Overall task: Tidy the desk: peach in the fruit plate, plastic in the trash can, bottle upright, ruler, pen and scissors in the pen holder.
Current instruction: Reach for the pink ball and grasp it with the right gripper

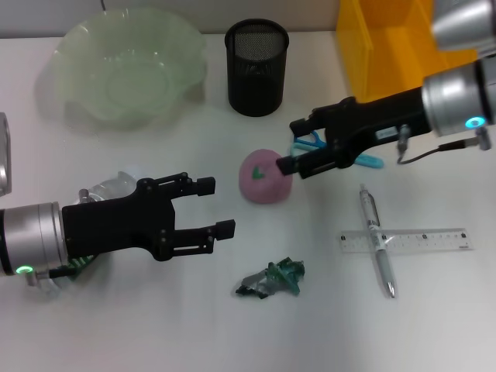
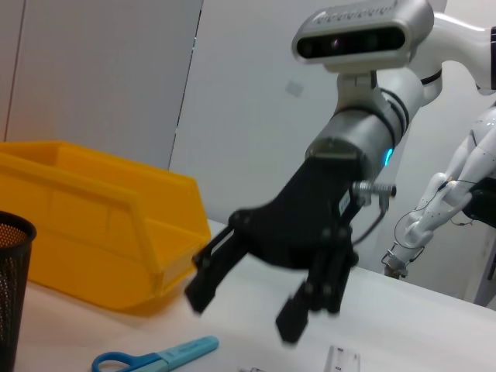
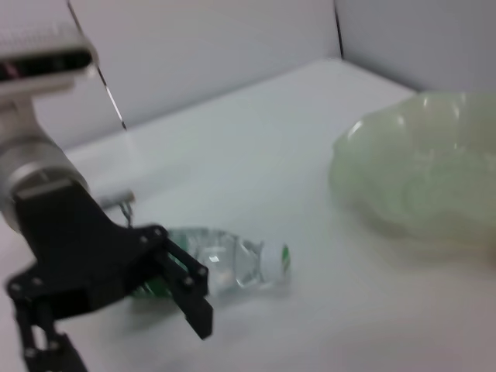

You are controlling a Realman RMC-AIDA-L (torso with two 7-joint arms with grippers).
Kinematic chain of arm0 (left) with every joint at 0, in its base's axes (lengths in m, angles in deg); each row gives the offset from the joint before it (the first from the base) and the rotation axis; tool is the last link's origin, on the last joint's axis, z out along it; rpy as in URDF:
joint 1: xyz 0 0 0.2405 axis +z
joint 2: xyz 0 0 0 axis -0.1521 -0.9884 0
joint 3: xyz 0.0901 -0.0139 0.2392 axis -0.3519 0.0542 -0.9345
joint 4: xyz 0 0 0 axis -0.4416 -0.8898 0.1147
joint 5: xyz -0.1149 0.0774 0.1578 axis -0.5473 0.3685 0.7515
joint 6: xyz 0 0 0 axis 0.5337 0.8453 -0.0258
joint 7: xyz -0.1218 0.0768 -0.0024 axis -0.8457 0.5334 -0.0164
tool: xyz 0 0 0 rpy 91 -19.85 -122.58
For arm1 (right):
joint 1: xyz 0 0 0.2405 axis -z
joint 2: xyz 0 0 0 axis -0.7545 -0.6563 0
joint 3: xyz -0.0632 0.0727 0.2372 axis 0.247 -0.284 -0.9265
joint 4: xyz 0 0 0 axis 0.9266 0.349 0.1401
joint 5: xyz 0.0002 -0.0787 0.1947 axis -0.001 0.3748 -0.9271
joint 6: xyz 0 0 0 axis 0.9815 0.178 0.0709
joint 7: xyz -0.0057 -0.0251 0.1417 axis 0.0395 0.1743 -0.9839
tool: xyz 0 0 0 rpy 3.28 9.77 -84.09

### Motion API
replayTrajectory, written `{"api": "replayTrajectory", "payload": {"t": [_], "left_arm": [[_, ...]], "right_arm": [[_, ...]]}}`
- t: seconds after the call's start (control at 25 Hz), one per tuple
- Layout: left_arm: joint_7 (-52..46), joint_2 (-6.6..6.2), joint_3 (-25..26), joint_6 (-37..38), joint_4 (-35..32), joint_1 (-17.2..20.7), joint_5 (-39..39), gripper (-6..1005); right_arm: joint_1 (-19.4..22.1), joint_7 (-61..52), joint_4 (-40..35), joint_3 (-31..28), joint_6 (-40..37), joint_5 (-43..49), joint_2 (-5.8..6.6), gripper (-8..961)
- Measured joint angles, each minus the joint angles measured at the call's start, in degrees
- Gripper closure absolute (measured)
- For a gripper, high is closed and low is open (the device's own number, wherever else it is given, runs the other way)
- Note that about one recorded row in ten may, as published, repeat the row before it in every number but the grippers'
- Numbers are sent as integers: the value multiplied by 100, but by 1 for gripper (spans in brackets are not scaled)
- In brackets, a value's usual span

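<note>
One peach (image 1: 265, 177), mid-desk (image 1: 139, 325). Right gripper (image 1: 291, 145): jaws apart, tips beside the fruit's right flank, nearer than any other. Left gripper (image 1: 216, 207): jaws apart, further off, peach up-right of it. Fruit plate (image 1: 70, 46) lies far left, empty.

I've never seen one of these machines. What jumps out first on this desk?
Two black claws, both open, reach over the white desk: the right claw nearly at a pink peach mid-desk, the left claw above a fallen bottle. Behind stand a pale green fruit plate, a black pen holder and a yellow trash can.
</note>
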Motion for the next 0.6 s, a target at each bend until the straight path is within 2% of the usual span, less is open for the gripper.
{"api": "replayTrajectory", "payload": {"t": [0.24,0.6], "left_arm": [[4,1,0,-3,0,27,6,208],[10,12,0,-11,15,41,1,209]], "right_arm": [[-55,11,22,611,708,12,-251,139],[-164,167,370,813,1369,-51,-306,138]]}}
